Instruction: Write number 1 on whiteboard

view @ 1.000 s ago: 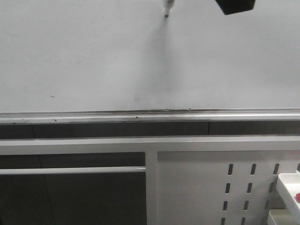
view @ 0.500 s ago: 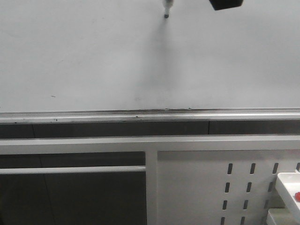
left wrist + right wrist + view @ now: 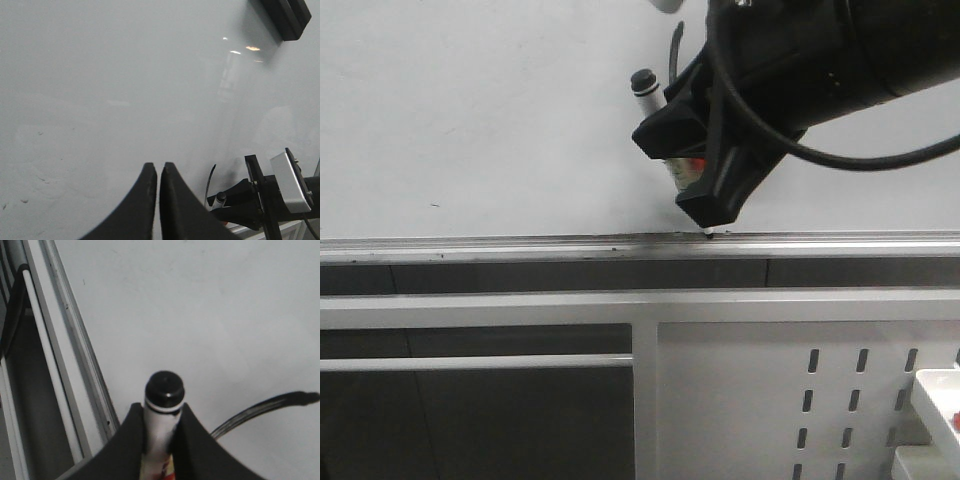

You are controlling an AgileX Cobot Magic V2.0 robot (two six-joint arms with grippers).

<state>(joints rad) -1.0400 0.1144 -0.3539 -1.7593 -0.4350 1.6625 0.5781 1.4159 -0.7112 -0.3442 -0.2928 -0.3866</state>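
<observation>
1. The marker (image 3: 163, 405) is clamped between the fingers of the right gripper (image 3: 159, 432); its black end sticks up past them, and in the front view its other end meets the rail (image 3: 470, 247) at the board's lower edge.
2. The 1 (image 3: 265, 410) is seen as a curved black stroke on the whiteboard (image 3: 470, 110), thick at one end and thinning toward the marker, just beside the right gripper.
3. The stroke is judged to be drawn to the board's lower edge, so the step in hand is probably the finish: the tip is best lifted straight off the surface, without sideways drag, so that no tail or smear is added.
4. The left gripper (image 3: 155, 172) is held with its fingers nearly closed on nothing, in front of bare board, well apart from the stroke.
5. Below the rail lie grey frame bars and a perforated panel (image 3: 740, 400); a white tray (image 3: 935, 395) shows at the far right.
6. Nothing stands between the marker and the board, but the rail blocks further downward travel.
</observation>
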